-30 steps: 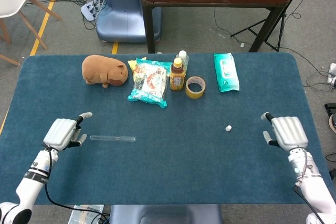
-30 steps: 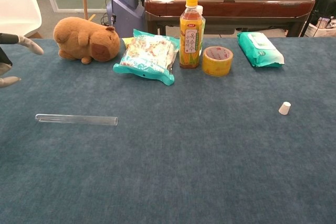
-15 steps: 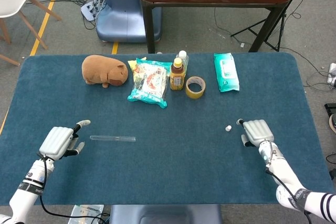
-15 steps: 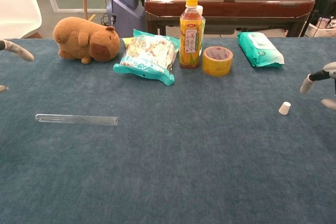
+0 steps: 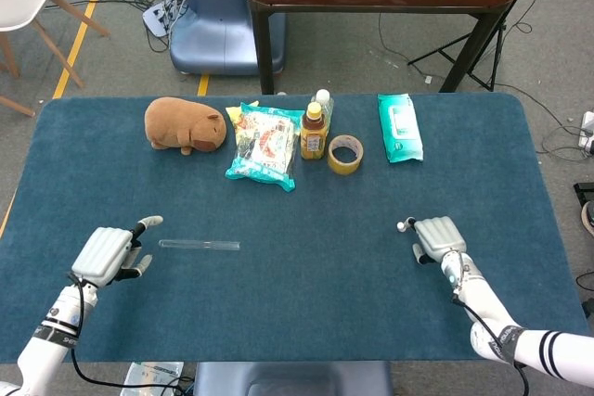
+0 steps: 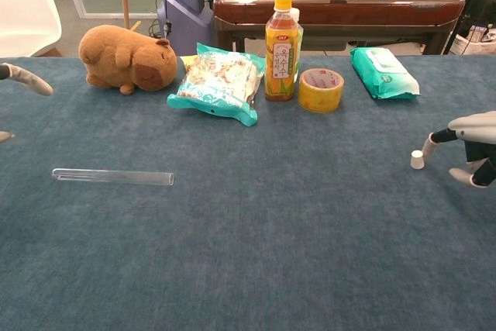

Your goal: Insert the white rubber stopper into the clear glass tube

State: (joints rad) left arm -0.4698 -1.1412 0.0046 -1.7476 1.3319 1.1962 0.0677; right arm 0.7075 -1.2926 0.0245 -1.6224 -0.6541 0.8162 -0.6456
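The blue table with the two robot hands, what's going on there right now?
The right hand is at the small white rubber stopper, a fingertip at or just short of it, not gripping it. The clear glass tube lies flat on the blue table, with the left hand open just beside its end, apart from it. Nothing is held and the stopper is not yet in the tube.

- Left hand: light grey moulded shell over the back, pale grey fingers with dark segments between the sections.
- Left forearm: white housing, black band at the wrist, thin black cable looping beneath.
- Right hand: same light grey shell; fingers dark with pale tips.
- Right forearm: white housing, black cable alongside, black-and-white striped rings further up.
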